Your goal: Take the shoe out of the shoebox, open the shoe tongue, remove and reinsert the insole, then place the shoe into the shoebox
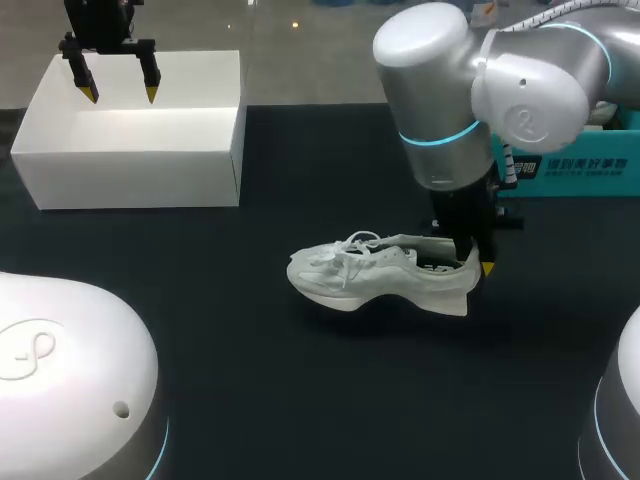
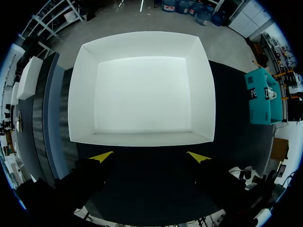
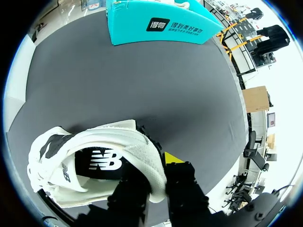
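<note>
A white sneaker (image 1: 380, 275) is held just above the dark table, toe toward the left. My right gripper (image 1: 478, 262) comes down at its heel. In the right wrist view the right gripper (image 3: 154, 170) is shut on the heel collar of the sneaker (image 3: 57, 156), one finger inside and one outside. The black insole (image 3: 104, 163) shows inside. The open white shoebox (image 1: 130, 160) stands at the far left with nothing in it. My left gripper (image 1: 121, 96) hangs open above it, and in its own view the left gripper (image 2: 150, 157) is over the near wall of the shoebox (image 2: 142, 138).
A teal box (image 1: 565, 165) stands at the table's far right, behind the right arm, and also appears ahead of the right gripper as the teal box (image 3: 161, 23). Dark table mat lies between the shoebox and the sneaker.
</note>
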`<state>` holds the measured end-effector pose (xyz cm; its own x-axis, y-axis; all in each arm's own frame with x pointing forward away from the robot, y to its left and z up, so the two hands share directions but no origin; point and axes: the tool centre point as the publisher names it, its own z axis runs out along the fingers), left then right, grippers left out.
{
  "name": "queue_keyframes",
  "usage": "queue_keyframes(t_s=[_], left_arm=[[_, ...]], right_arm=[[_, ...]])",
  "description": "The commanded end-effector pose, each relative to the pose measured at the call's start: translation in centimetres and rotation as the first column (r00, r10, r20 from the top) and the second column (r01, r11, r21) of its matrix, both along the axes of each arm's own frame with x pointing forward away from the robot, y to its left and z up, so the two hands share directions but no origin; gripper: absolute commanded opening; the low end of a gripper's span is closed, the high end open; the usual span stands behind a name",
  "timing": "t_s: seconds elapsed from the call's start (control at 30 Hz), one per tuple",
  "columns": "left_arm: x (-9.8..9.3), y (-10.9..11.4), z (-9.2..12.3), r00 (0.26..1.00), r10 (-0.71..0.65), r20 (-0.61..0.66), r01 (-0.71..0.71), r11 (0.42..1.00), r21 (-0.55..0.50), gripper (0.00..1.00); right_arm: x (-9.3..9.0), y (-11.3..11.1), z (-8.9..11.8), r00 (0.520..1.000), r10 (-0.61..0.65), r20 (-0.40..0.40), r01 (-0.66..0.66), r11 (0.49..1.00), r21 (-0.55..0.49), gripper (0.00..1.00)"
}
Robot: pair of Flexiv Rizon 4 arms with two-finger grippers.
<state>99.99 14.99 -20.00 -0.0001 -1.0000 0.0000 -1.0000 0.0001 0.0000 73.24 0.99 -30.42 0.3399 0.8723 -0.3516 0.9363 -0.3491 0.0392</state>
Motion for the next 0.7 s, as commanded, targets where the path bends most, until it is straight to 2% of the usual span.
queue_keyframes(t_s=[0.03,0.27,0.57,0.6,0.63,0.67,0.7], left_arm=[[0.0,0.0,0.0,1.0,0.0,0.0,0.0,1.0,0.0,1.0],[0.0,0.0,0.0,1.0,0.0,0.0,0.0,1.0,0.0,1.0],[0.0,0.0,0.0,1.0,0.0,0.0,0.0,1.0,0.0,1.0],[0.0,0.0,0.0,1.0,0.0,0.0,0.0,1.0,0.0,1.0],[0.0,0.0,0.0,1.0,0.0,0.0,0.0,1.0,0.0,1.0],[0.0,0.0,0.0,1.0,0.0,0.0,0.0,1.0,0.0,1.0],[0.0,0.0,0.0,1.0,0.0,0.0,0.0,1.0,0.0,1.0]], right_arm=[[0.2,0.4,-2.7,1.0,0.028,-0.014,-0.028,1.0,0.005,0.0],[0.3,0.8,-5.6,0.998,0.057,-0.023,-0.056,0.997,0.045,0.0],[0.4,1.1,-7.5,0.996,0.062,-0.064,-0.058,0.996,0.061,0.0],[0.4,1.1,-7.5,0.996,0.061,-0.066,-0.057,0.996,0.062,0.14],[0.3,1.1,-7.2,0.996,0.061,-0.066,-0.056,0.996,0.064,0.42],[0.3,1.1,-6.9,0.996,0.06,-0.067,-0.056,0.996,0.063,1.0],[0.2,1.0,-6.5,0.996,0.057,-0.065,-0.053,0.997,0.062,1.0]])
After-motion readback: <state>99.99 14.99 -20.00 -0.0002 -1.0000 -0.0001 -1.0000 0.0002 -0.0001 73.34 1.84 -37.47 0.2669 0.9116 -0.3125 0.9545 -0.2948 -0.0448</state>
